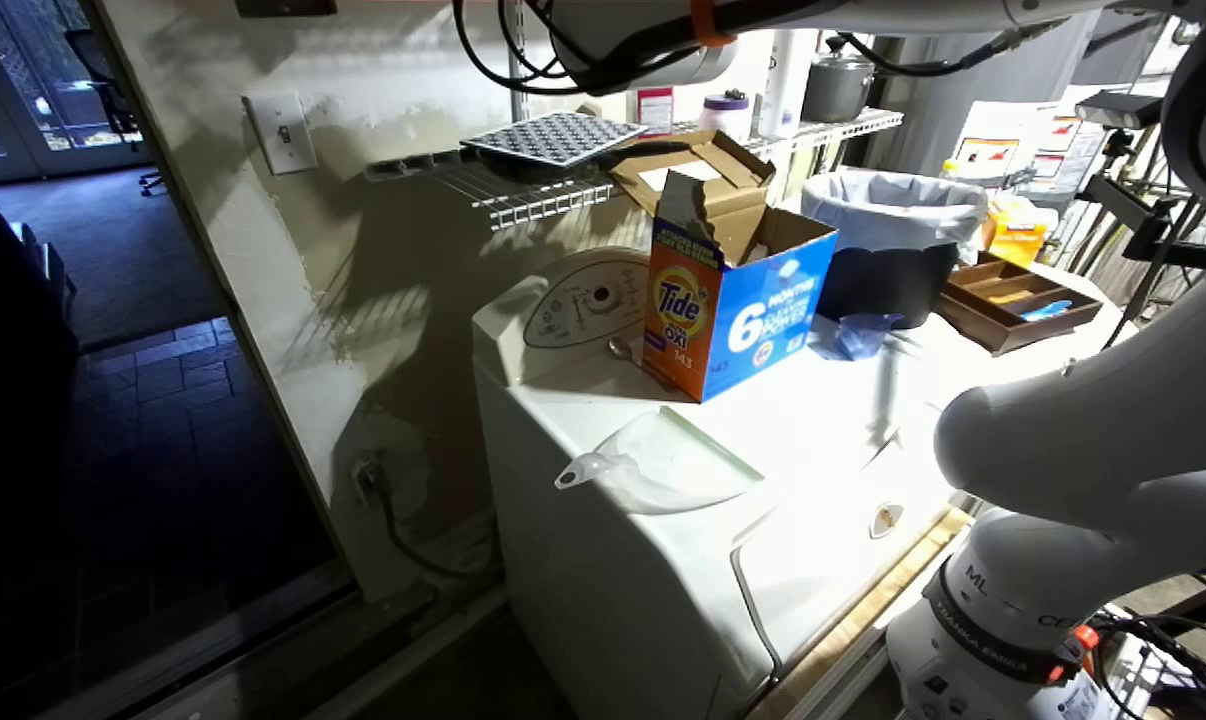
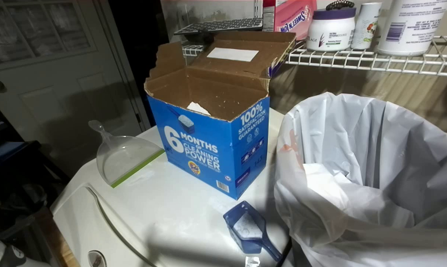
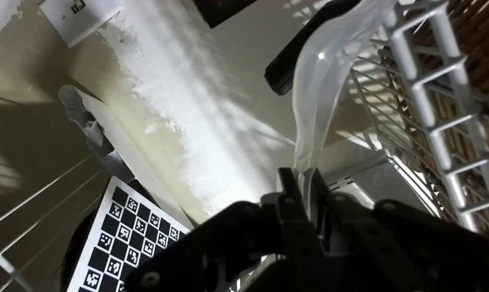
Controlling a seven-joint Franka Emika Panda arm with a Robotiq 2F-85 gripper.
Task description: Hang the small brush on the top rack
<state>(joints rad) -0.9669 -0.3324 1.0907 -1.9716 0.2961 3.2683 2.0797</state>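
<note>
In the wrist view my gripper (image 3: 300, 169) is shut on the small brush (image 3: 319, 81), whose translucent, curved length sticks out past the fingertips and runs up towards the top edge. Its far end lies beyond the picture. A white wire rack (image 3: 443, 101) with a ladder-like edge fills the right side there, close beside the brush's outer part; it looks like the top rack. Whether brush and rack touch, I cannot tell. Neither exterior view shows gripper or brush; only the arm (image 1: 643, 50) crosses the top of an exterior view.
A checkered board (image 1: 563, 137) lies on the wire shelf (image 1: 548, 208) by the wall. On the washer (image 1: 523, 480) stand the open Tide box (image 1: 683, 300), a clear dustpan (image 2: 123, 159), a blue scoop (image 2: 247, 226) and a lined bin (image 2: 320, 133). A dark bar (image 3: 285, 73) shows behind the brush.
</note>
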